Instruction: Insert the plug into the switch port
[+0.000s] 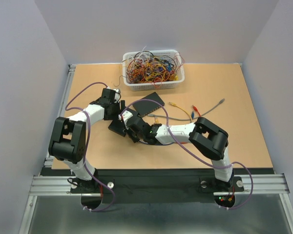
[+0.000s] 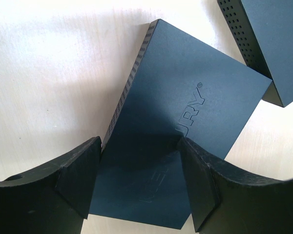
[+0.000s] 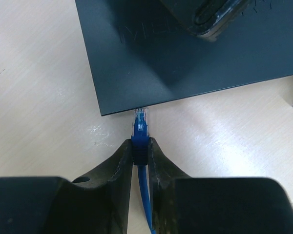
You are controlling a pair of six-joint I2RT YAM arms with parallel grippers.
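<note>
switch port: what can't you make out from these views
- Port openings: right wrist view shows only the top of the switch; the edge facing the plug is hidden.
- Plug depth: its tip vanishes under that edge.
- Top external: the right arm covers the plug.
- Left wrist: the left gripper covers part of the switch's long sides.

Lab test cell — plain white walls | framed tabletop | wire basket

Blue plug, tip at black switch edge
</note>
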